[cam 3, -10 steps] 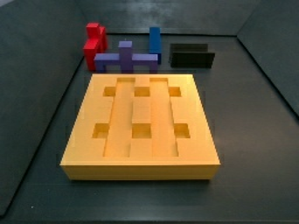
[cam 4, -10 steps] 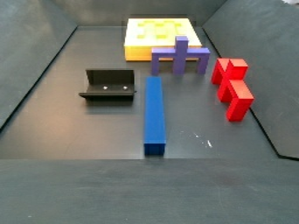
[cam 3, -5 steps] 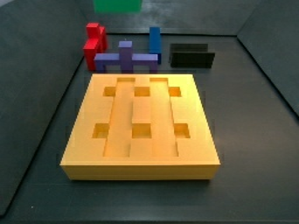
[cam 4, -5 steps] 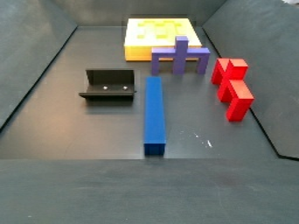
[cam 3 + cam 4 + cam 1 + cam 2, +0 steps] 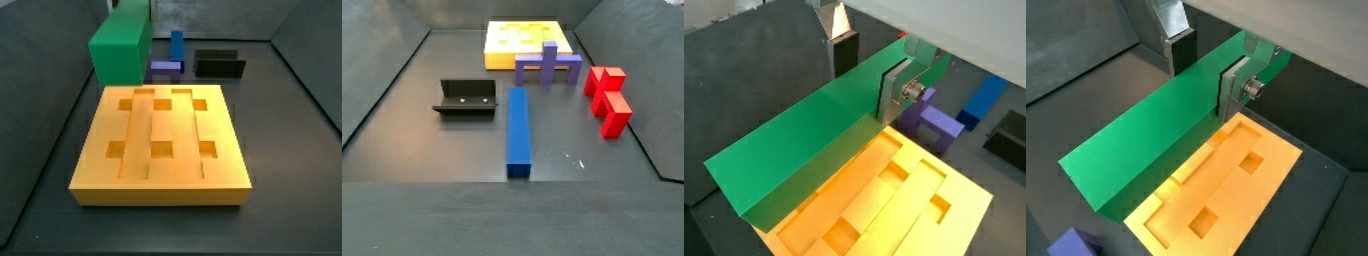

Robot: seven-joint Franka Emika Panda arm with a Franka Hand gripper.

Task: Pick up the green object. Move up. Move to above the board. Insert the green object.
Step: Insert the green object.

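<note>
In both wrist views my gripper (image 5: pixel 867 68) (image 5: pixel 1207 66) is shut on the green object (image 5: pixel 811 145) (image 5: pixel 1153 140), a long plain bar held across its middle between the two silver fingers (image 5: pixel 895 88) (image 5: pixel 1235 86). The bar hangs in the air above the orange-yellow board (image 5: pixel 898 205) (image 5: pixel 1227 185), whose grooves and square recesses show beneath it. In a side view the green object (image 5: pixel 123 42) looms at the upper left, above the far end of the board (image 5: pixel 160 140); just the gripper's fingertips show at the top edge of that frame. Neither the bar nor the gripper shows in a side view where the board (image 5: pixel 527 40) lies at the back.
A purple piece (image 5: pixel 166 70) (image 5: pixel 549 65), a blue bar (image 5: pixel 177 45) (image 5: pixel 519 125) and the dark fixture (image 5: pixel 221 64) (image 5: pixel 466 98) stand beyond the board. Red blocks (image 5: pixel 607 95) sit at one side, hidden by the green bar in a side view. Dark walls enclose the floor.
The green object has come down from the top edge of a side view and now covers the red block there. Nothing on the floor has moved.
</note>
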